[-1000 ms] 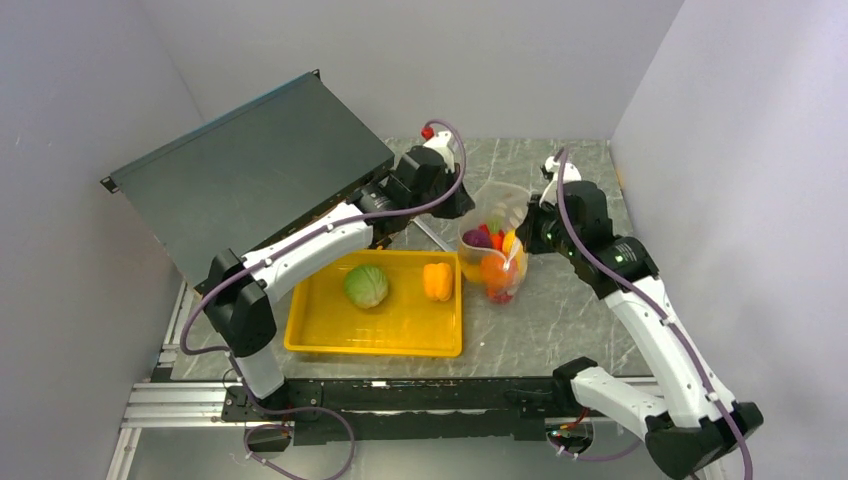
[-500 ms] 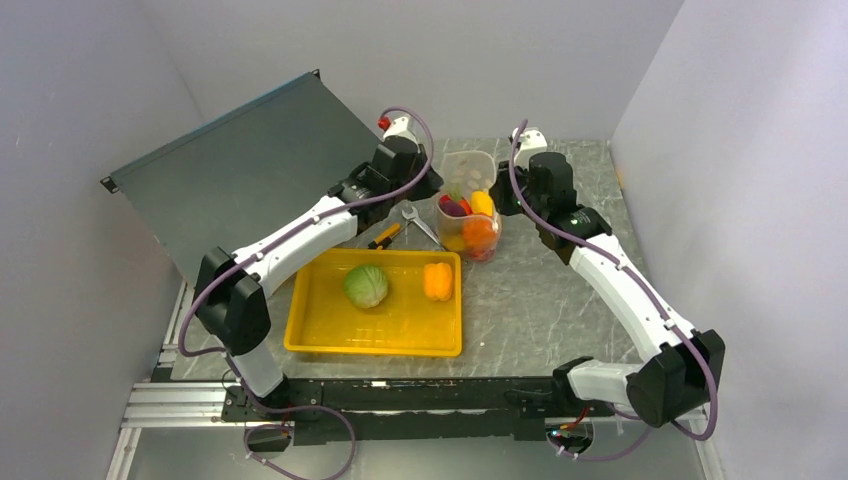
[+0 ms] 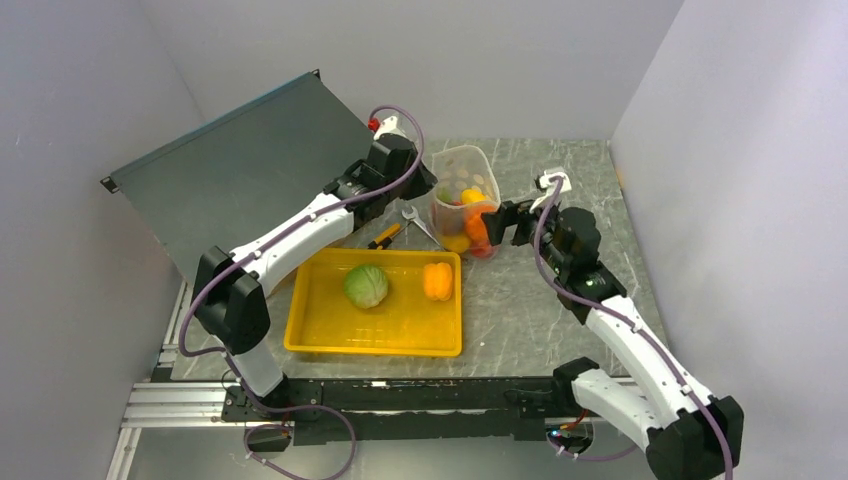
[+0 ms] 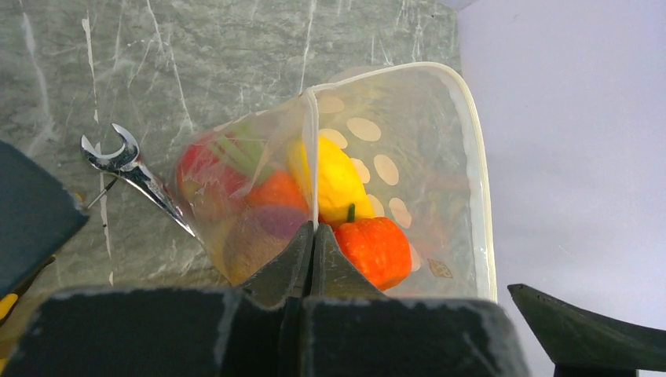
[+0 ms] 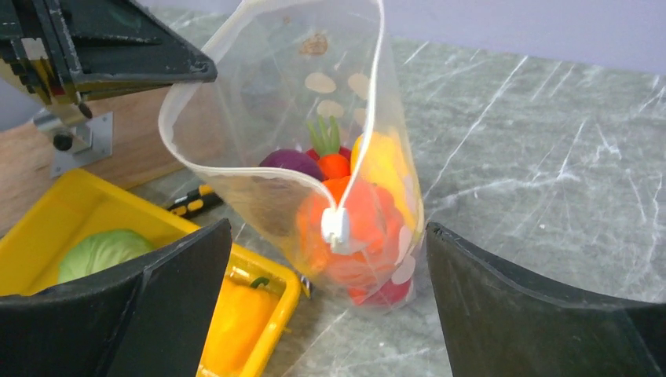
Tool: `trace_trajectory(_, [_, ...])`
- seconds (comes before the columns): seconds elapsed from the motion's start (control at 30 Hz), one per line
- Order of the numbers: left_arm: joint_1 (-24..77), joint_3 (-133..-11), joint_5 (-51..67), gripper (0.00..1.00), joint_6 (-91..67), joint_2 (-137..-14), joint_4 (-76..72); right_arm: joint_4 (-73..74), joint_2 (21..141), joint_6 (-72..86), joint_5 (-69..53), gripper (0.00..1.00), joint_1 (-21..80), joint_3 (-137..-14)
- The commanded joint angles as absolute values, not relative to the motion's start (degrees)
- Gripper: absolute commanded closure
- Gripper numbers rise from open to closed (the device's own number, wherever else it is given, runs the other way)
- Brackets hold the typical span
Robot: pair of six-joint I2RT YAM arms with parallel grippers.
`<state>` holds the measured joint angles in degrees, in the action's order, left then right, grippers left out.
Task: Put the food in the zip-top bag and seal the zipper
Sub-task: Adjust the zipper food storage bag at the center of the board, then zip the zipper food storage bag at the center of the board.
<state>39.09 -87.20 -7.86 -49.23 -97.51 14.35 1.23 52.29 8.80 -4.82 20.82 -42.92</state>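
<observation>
The zip-top bag (image 3: 462,198) is seen standing upright on the grey marbled table (image 3: 560,300), just behind the far right corner of the yellow tray (image 3: 320,335). Its mouth is held open and faces upward. The left rim of the bag is pinched by the left gripper (image 4: 312,236), whose jaws are pressed shut on the white zipper (image 4: 312,157).

The right gripper (image 3: 503,222) is positioned just beside the bag's right side. Its jaws are spread wide and nothing is clamped between them. In the right wrist view the bag is framed between the 2 fingers (image 5: 157,314), and the white slider (image 5: 336,226) is seen hanging on the near rim.

Several pieces of food are packed inside the bag:
- An orange pumpkin (image 4: 378,250) is seen near the front.
- A yellow piece (image 4: 334,179) is set behind the pumpkin.
- A purple onion (image 5: 289,163) and a carrot (image 5: 334,165) with a green top are lodged deeper in.
- Something red is glimpsed at the bottom, though its kind cannot be told.

2 pieces are left in the tray, well apart from each other: a green cabbage (image 3: 366,286) and a yellow pepper (image 3: 437,281).

A silver wrench (image 3: 418,224) is laid on the table between the tray and the bag. An orange-handled tool (image 3: 386,236) is set beside it. A dark grey panel (image 3: 250,170) is propped at the back left.
</observation>
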Motion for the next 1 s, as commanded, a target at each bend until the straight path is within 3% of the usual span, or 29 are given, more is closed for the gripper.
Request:
trace_trajectory(0.0, [38.4, -89.7, -6.9, 1.00, -49.9, -96.4, 14.6, -21.8, 50.2, 8.6, -5.4, 0.06, 18.3, -33.9])
trace_trajectory(0.17, [38.0, -90.5, -5.5, 1.00, -49.7, -97.1, 14.3, -43.7, 50.5, 9.5, -18.5, 0.16, 13.2, -21.3])
trace_trajectory(0.43, [37.8, -90.7, -4.0, 1.00, -50.0, -97.4, 13.8, -55.3, 55.1, 7.9, -26.3, 0.29, 11.7, -18.4])
trace_trajectory(0.87, [37.8, -92.7, -2.2, 1.00, -49.8, -98.4, 14.6, -61.8, 61.9, 6.7, -26.6, 0.42, 10.5, -16.4])
trace_trajectory(0.97, [37.8, -92.3, -1.7, 1.00, -50.1, -98.2, 14.1, -62.7, 63.2, 6.8, -25.8, 0.51, 10.2, -16.6])
